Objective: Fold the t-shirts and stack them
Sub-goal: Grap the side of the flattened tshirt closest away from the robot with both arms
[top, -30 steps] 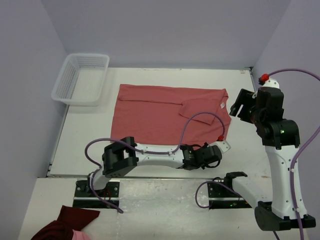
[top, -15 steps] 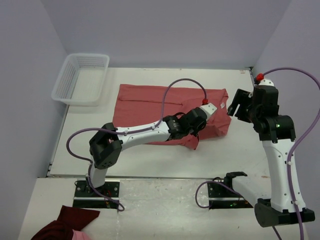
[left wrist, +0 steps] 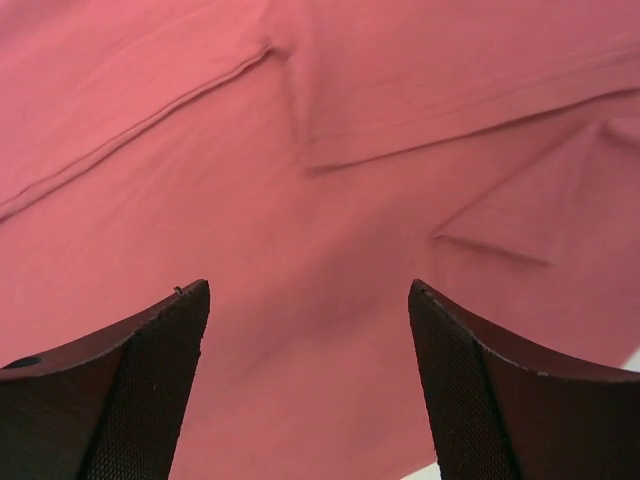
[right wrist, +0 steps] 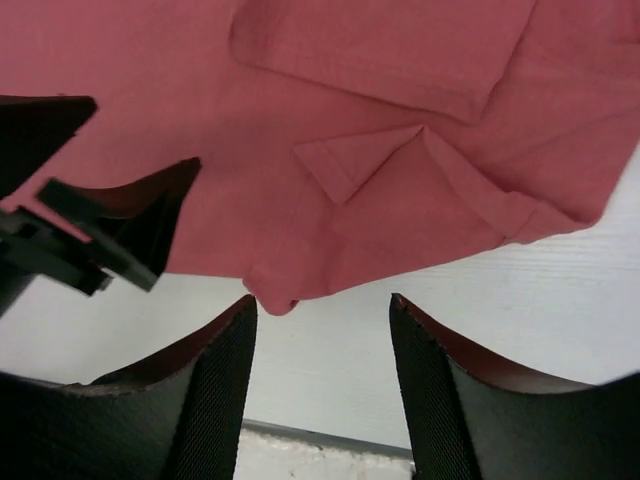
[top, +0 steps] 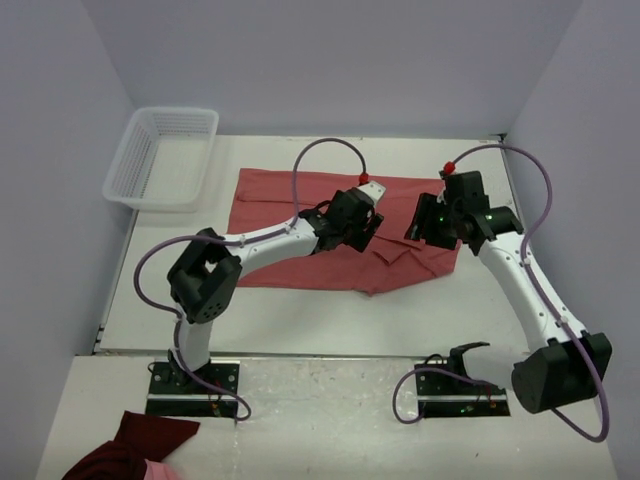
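Note:
One salmon-red t-shirt (top: 280,210) lies spread on the white table (top: 300,320), its right part folded over into creased flaps. My left gripper (top: 358,228) hovers over the shirt's middle, open, with only cloth (left wrist: 320,150) below and nothing between its fingers (left wrist: 140,390). My right gripper (top: 420,225) hangs open above the shirt's right near edge. In the right wrist view a small rounded fold of the shirt (right wrist: 400,120) sits just beyond the left fingertip of the right gripper (right wrist: 322,300), with bare table between the jaws. The left gripper (right wrist: 110,220) shows at that view's left.
A white mesh basket (top: 165,155) stands at the table's back left. A dark maroon cloth bundle (top: 130,455) lies off the table at the near left. Purple cables (top: 325,150) arch over both arms. Lavender walls close the back and sides.
My left gripper swung from the shirt's near right corner up over its middle, carrying cloth, then opened and let it go. The right arm moved left over the shirt's right side, jaws slightly narrower.

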Available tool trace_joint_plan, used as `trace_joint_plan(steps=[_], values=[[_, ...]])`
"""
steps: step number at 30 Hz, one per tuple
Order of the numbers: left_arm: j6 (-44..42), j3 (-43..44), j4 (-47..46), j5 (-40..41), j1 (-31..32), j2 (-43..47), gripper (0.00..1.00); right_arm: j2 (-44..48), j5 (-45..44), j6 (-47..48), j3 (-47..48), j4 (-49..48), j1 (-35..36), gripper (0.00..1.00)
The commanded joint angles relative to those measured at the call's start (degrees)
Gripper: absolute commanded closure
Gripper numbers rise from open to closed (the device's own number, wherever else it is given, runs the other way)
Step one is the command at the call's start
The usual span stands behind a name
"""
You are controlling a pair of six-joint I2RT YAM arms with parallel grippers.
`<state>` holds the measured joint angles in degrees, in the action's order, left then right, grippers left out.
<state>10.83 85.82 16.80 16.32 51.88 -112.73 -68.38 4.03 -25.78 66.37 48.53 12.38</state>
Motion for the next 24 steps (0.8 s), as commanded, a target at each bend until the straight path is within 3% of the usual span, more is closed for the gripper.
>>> trace_joint_plan(steps=[1,3,4,6,14,24], values=[[1.47,-2.93,-1.42,4.25,-0.11,9.87,0.19,-1.57,4.67,-3.05,-3.34,-7.66,0.27,0.44],[2.35,-5.30,-0.72,5.73,-0.11,12.52,0.21,-3.59,6.50,-2.96,-6.06,-10.11,0.27,0.57],[2.96,-6.27,-0.45,6.79,-0.11,15.14,0.25,-5.26,7.65,-3.13,-7.03,-11.26,0.27,0.70],[4.46,-9.42,-0.27,8.02,-0.20,18.84,0.28,-7.11,8.44,-3.49,-9.32,-14.24,0.27,0.78],[9.03,-17.96,-0.01,7.68,-1.16,25.45,0.32,-18.18,8.20,-1.91,-8.80,-16.37,0.27,0.55],[9.38,-22.71,-1.15,6.10,-1.78,28.35,0.32,-22.93,8.10,-1.12,-7.13,-17.07,0.36,0.54]])
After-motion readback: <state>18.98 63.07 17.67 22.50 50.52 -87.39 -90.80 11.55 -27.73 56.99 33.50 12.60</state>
